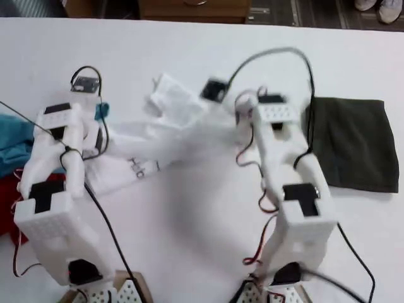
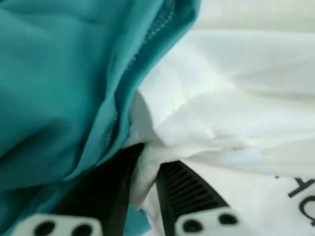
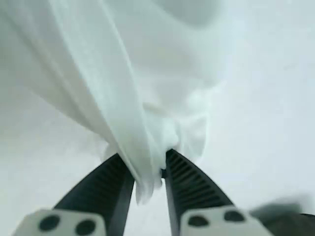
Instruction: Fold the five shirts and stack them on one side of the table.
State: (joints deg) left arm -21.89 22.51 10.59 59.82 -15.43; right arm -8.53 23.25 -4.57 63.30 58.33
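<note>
1. Pinching a bunched edge each, left pincer (image 2: 149, 162) and right pincer (image 3: 147, 164) are closed on the white shirt (image 1: 158, 139), stretched between them over the bench (image 1: 202, 44).
2. Soft, limp, light cloth; it will likely sag, so gripping hems or corners suits best.

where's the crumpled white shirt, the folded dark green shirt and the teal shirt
crumpled white shirt (image 1: 170, 136), high view, on its bunched middle
folded dark green shirt (image 1: 353, 142), high view, centre of the flat rectangle
teal shirt (image 2: 59, 73), left wrist view, on its broad draped fabric
</note>
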